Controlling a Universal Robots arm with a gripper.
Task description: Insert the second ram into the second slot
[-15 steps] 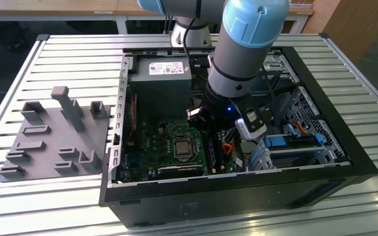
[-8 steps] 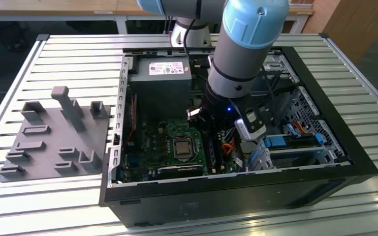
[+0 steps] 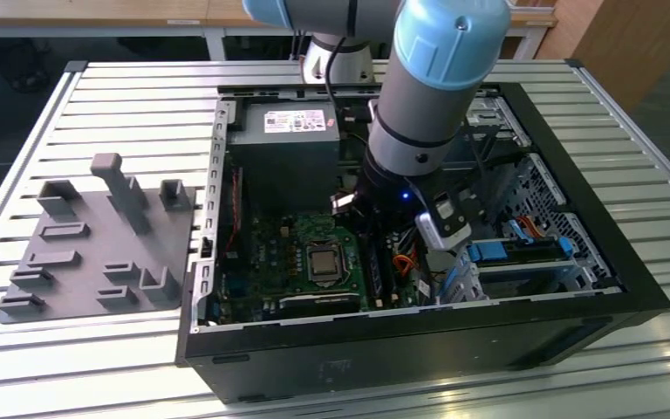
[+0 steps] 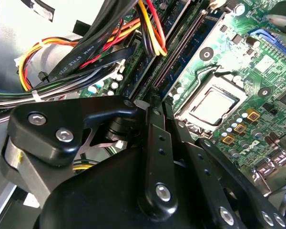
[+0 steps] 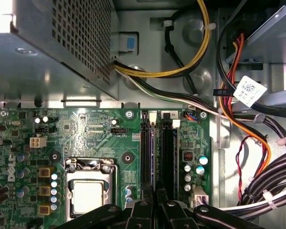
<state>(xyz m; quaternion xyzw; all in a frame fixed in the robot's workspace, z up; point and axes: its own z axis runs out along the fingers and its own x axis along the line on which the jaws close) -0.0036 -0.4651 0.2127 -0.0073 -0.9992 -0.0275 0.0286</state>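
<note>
Pincer (image 5: 153, 199) pressed together, tips on second ram (image 5: 154, 157) standing in memory slot beside CPU socket (image 5: 88, 193).

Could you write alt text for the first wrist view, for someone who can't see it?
A black metal claw hangs over the slim black memory slots of a green motherboard, beside the square silver processor socket. Above sit a perforated grey power supply box and bundled coloured cables.

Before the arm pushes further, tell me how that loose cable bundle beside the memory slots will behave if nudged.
The cable bundle looks floppy: thin wires drooping in curves, so it would probably bend aside. Zip ties hold parts together, so strands likely shift as one and may spring back toward the memory slots.
</note>
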